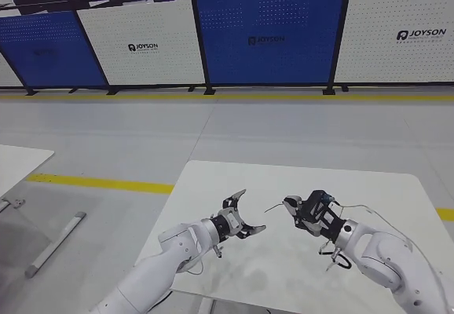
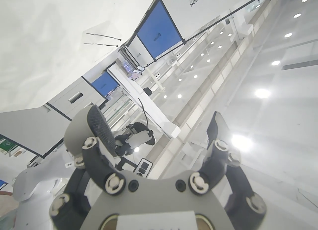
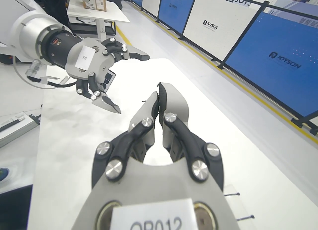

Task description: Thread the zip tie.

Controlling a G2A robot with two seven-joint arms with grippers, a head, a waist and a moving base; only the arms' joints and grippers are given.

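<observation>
Left hand (image 1: pixel 252 210): left of centre, over the table (image 1: pixel 353 184), fingers spread wide apart.
Zip tie (image 1: pixel 273 208): thin tail sticking out leftward, in the gap between both hands.
Right hand (image 1: pixel 292 204): just right of centre, fingers pinched together on it.

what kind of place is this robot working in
Likely a factory or industrial test hall: rows of blue and white partition panels, a yellow floor line, a white table.
</observation>
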